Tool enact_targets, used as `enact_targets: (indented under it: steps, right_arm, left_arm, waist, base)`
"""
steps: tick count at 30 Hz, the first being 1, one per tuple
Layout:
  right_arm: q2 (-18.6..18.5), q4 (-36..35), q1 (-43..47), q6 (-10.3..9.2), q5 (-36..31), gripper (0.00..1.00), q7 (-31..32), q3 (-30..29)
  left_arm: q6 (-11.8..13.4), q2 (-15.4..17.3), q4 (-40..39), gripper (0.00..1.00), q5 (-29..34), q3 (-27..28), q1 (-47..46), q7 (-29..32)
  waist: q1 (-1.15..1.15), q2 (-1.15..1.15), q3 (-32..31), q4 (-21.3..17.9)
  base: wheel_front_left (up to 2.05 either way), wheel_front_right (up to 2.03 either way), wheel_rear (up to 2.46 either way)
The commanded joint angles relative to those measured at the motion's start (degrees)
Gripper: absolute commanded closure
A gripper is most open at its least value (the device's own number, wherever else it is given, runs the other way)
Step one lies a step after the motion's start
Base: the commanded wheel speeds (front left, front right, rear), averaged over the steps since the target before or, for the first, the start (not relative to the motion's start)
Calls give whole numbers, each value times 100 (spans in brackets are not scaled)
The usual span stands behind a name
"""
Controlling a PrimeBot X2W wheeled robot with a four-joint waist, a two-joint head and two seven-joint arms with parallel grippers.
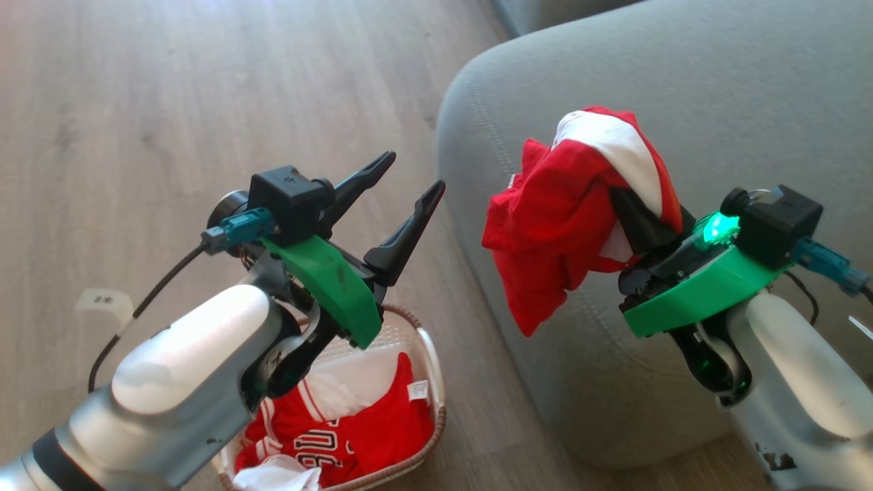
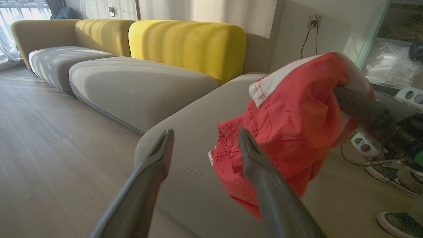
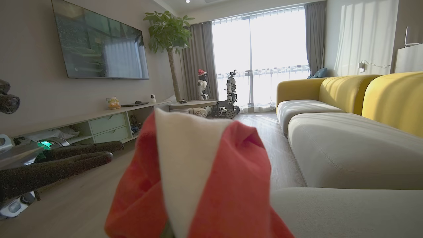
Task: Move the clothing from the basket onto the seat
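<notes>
At the lower left of the head view the left hand [image 1: 412,174] is raised above the basket [image 1: 436,402], its two dark fingers spread wide with nothing between them. The basket stands on the wooden floor [image 1: 136,102] just beside the seat's front edge. More clothing [image 1: 368,426], red with white-edged black lettering and a small tag, lies bunched inside it. To the right of centre, a red garment [image 1: 545,225] with a white panel hangs bundled from the right hand [image 1: 631,211]. The fingertips are buried in the folds, so the grip itself is hidden, but the cloth is carried clear of everything and looks pinched between them. The bundle's long axis runs downward, its loose tail pointing toward the lower centre of the frame. It is in the air in front of the rounded corner of the seat [image 1: 716,102], not over the flat top. The open cushion spreads toward the upper right, beyond the right hand, which is plainly the nearer one. Judging from this, the garment needs carrying further toward the upper right before release. Dropped here, the tail would likely slide down the seat's side to the floor.
</notes>
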Motion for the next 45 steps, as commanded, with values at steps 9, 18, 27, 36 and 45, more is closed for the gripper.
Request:
enact_targets:
  steps: [9,18,27,36,45]
  right_arm:
    - [50,-478,91,41,-151,100,-53,-177]
    - [71,-688,319,41,-239,100,-52,-347]
    - [72,-866,364,41,-304,100,-38,-453]
    - [-213,-571,-273,41,-262,100,80,-747]
    - [-562,36,-1019,41,52,100,18,-1068]
  left_arm:
    - [1,218,-201,0,55,240,-357,-17]
    - [-1,189,-222,0,75,202,-386,-30]
    - [-8,171,-250,0,121,169,-514,28]
    - [-78,142,-329,0,187,122,-754,146]
    - [-107,191,-532,0,266,165,-1150,366]
  waist:
    - [0,0,168,-730]
    - [0,0,220,-1236]
    - [0,0,432,-1395]
    - [0,0,761,-1226]
    - [0,0,1365,-876]
  base:
    - [0,0,0]
    - [0,0,0]
    - [0,0,0]
    - [0,0,0]
    - [0,0,0]
